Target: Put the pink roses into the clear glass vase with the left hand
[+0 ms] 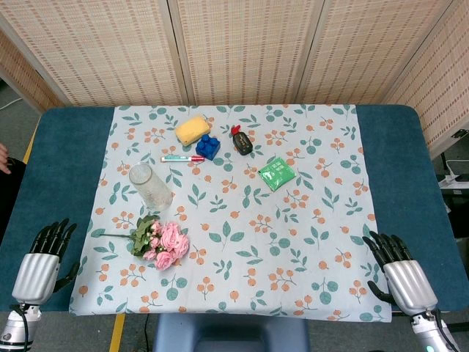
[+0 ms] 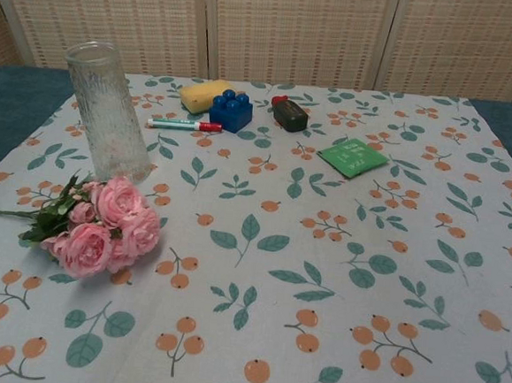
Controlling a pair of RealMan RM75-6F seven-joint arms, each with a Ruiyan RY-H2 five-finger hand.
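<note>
Pink roses (image 1: 165, 244) lie flat near left, just near of the upright clear glass vase (image 1: 150, 186). Left hand (image 1: 42, 259) and right hand (image 1: 399, 270) rest at the near corners, fingers extended, holding nothing.

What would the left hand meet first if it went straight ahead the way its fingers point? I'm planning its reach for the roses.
Probably nothing: the left hand points up the bare blue table edge; the pink rose bunch lies off to its right.
</note>
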